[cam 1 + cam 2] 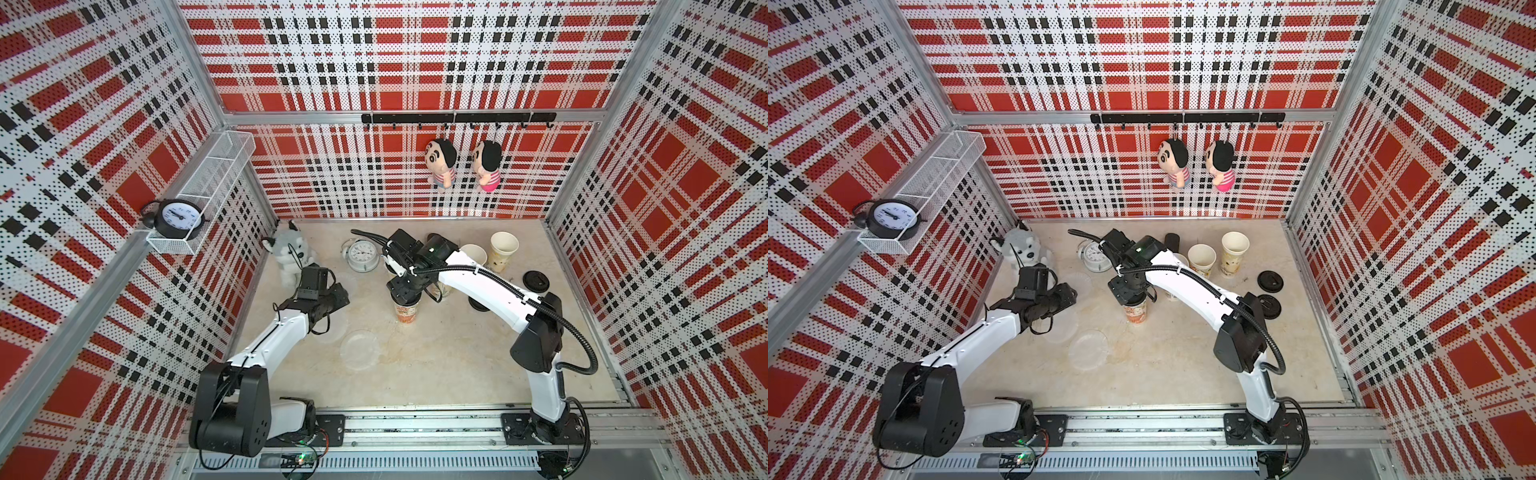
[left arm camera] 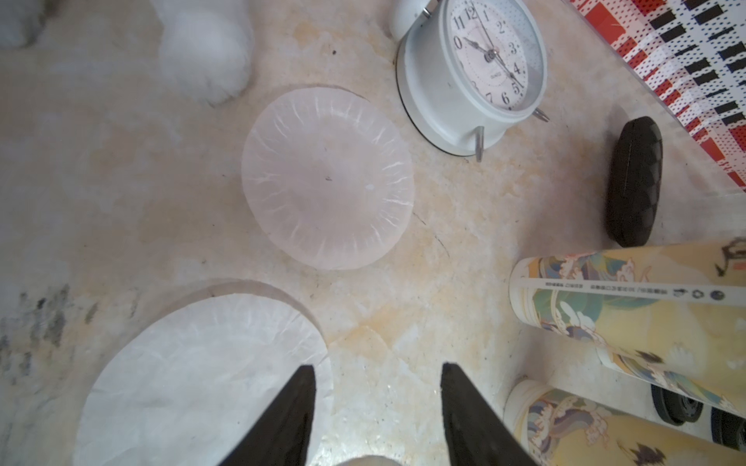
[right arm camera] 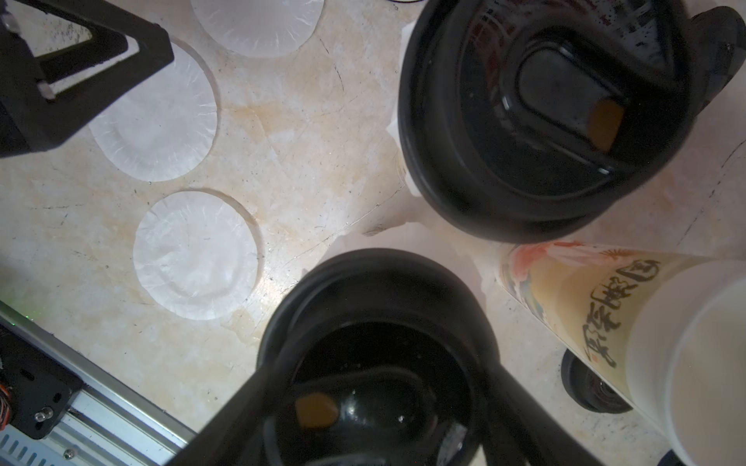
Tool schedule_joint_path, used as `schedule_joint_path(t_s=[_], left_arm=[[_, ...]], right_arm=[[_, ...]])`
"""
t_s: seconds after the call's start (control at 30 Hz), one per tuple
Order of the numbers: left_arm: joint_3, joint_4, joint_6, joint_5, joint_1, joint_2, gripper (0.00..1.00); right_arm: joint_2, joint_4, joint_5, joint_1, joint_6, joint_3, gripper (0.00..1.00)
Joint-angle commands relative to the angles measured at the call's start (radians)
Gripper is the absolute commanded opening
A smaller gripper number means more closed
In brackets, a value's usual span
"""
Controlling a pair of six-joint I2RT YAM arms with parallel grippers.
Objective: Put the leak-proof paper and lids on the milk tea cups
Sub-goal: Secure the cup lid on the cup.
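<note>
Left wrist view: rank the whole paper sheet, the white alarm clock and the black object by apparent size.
Largest: paper sheet and white alarm clock, near alike, clock cropped, so unranked.
Smallest: black object.

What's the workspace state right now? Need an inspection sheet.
Surface: beige tabletop, stained, no spill seen.
Job's things: three paper sheets lie loose; three milk tea cups stand open; two more wear black lids, paper edge showing under one.
Clutter: white alarm clock, plush husky, loose lids.
End effectors: left end effector open, empty, above a sheet; right end effector straddles a lidded cup, grip unclear.
Cables: black conduit along right arm.
Surroundings: plaid walls; shelf clock; two hanging dolls.
</note>
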Motion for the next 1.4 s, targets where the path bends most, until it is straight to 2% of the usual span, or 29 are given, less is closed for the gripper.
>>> schedule_joint_path(t_s=[0.0,0.23,0.67,1.37], left_arm=[[-0.011,0.029,0.006,0.003,-0.024,0.021,0.54],[-0.008,0.033,0.004,-0.007,-0.065,0.054,0.54],[-0.013,0.034,0.011,-0.013,-0.067,0.059,0.54],[-0.020,0.033,0.018,-0.016,-0.068,0.056,0.53]], right_arm=[[0.214,-0.195,-0.052,0.001,0.003,-0.159,0.74],[0.248,-0.194,-0.067,0.001,-0.001,-0.202,0.74],[0.299,-0.189,-0.069,0.001,-0.003,-0.262,0.74],[0.207,-0.222,-0.046,0.006,0.058,-0.347,0.74]])
